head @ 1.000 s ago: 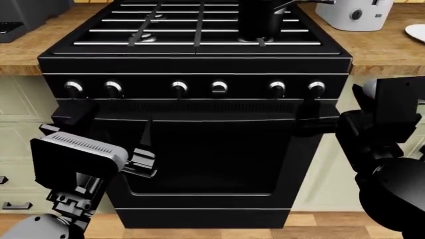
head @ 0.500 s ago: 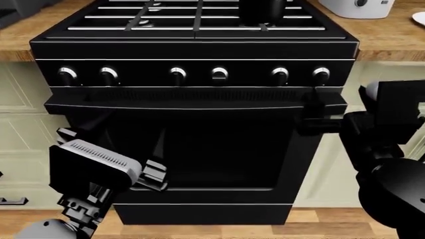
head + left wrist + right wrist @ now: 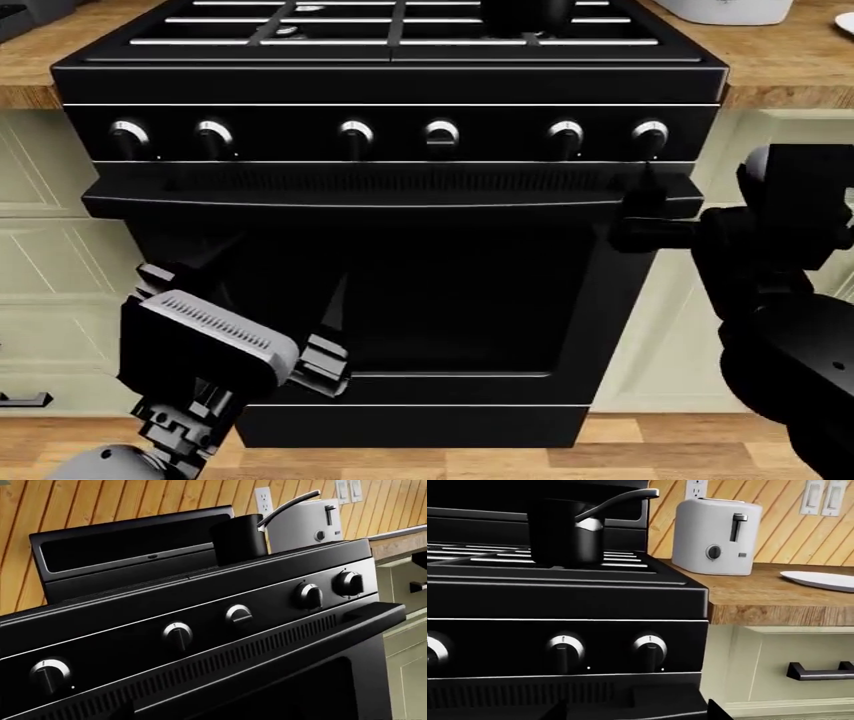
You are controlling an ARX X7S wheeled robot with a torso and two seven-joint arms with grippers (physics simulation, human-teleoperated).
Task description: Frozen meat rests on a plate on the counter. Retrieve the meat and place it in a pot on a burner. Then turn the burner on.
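flanking pot (image 3: 566, 532): toaster (image 3: 715, 537), plate (image 3: 820, 580)

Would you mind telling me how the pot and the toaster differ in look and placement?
The pot is black and cylindrical with a long curved silvery handle; the toaster is white and boxy with a dark lever. The pot stands on the stove grates, the toaster on the counter. Both stand upright.

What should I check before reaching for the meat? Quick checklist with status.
1. Pot on stove grates: ok.
2. Plate in view on counter, beyond the toaster: ok, edge only.
3. Meat visible on plate: cannot tell, out of frame.
4. Left gripper empty: ok.
5. Right gripper within reach of plate: not ok, low at oven front.
6. Knobs reachable: ok.
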